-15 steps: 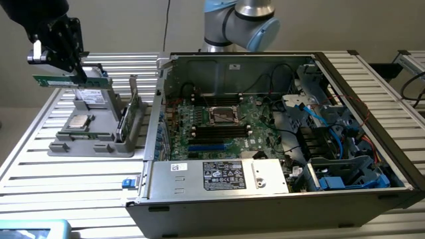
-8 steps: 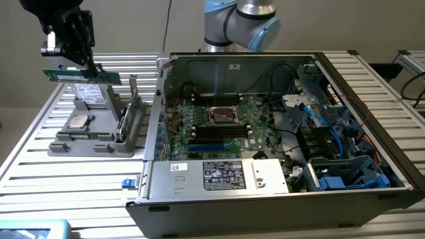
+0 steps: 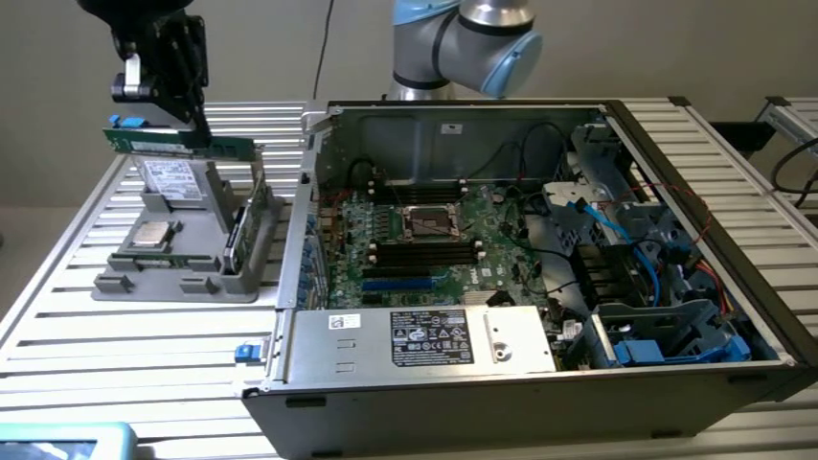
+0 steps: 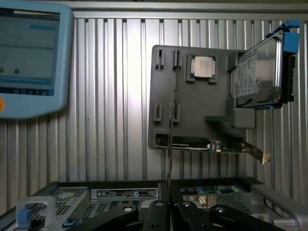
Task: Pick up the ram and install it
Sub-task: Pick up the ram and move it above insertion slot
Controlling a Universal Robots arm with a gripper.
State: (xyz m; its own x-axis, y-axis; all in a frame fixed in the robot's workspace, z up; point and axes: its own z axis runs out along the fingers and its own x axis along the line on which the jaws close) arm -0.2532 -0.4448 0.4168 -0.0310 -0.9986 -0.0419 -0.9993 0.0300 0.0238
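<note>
Gripper (image 3: 194, 131): the fingers are closed almost fully on the ram (image 3: 144, 142) and grip it along its upper edge, somewhat off the middle toward the exterior view's right. The stick hangs level and clear above the grey parts holder (image 3: 192, 278), touching nothing below. In the wrist view the ram (image 4: 170, 139) shows edge-on as a thin line rising from between the fingers.

Handling, as judged: the stick is light and stiff for its length, but thin and fragile. Its contact edge and chip faces are not places to press. The bare board edges are the proper hold — the long top edge, as now. A narrow pinch off centre could let it pivot under side load, so its squareness to the jaws matters.

Surroundings: the holder carries a hard drive (image 3: 170, 178) in a blue bracket, a silver processor chip (image 3: 153, 233) and a larger green card (image 3: 259, 216) standing upright directly beneath the held stick. To the exterior view's right, well apart, an open computer case (image 3: 511, 407) lies on the slatted table (image 3: 128, 355), with the motherboard (image 3: 383, 240) exposed and dark memory slots (image 3: 420, 253) beside the processor socket.

Obstructions: the raised case wall stands between holder and board. Blue and black cables (image 3: 611, 222) crowd the far side, apparently clear of the slots, though this cannot be confirmed from here. A blue-framed tablet (image 4: 29, 53) lies on the table beside the holder.
</note>
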